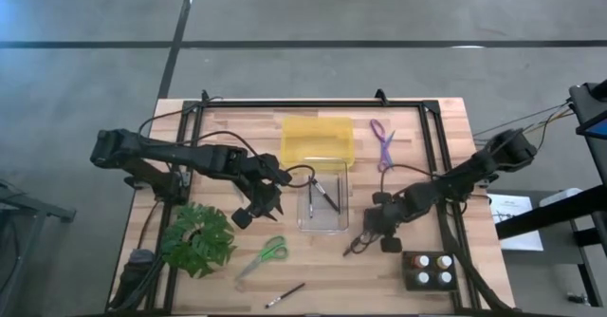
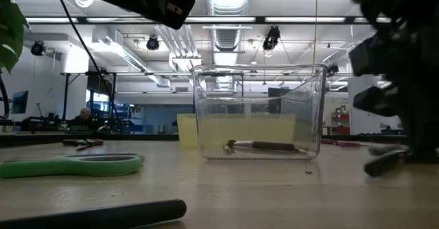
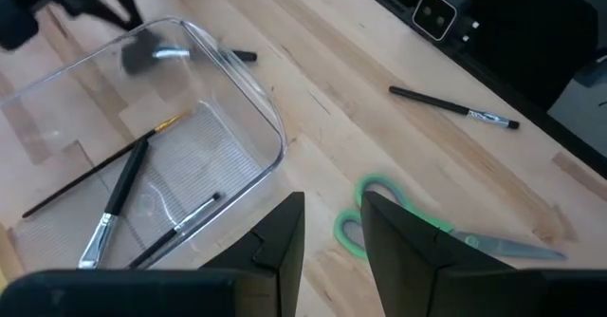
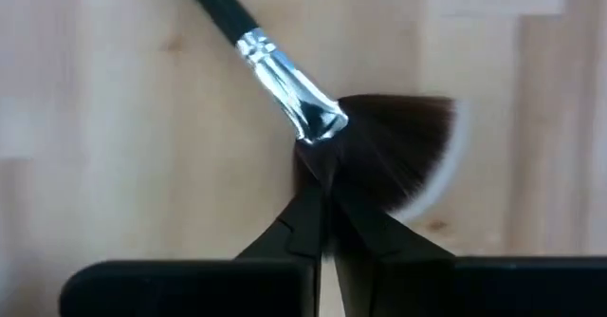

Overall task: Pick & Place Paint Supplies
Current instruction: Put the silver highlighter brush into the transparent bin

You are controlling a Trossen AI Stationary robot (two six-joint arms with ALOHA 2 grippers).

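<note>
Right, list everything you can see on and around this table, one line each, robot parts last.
table: one, pale wood, black frame along its edges
yellow bin: one, yellow, far middle
clear container: one, see-through, centre, next to the bin
thin brushes: three, dark handles, inside the clear container
loose brush: one, dark, near edge
fan brush: one, dark handle, silver ferrule, at the right gripper
green scissors: one, beside the plant
purple scissors: one, right of the bin
paint bottles: four, white-topped, dark holder, near right
plant: one, green, near left
left gripper: open, empty, above the table by the container
right gripper: shut at the fan brush's bristle base
</note>
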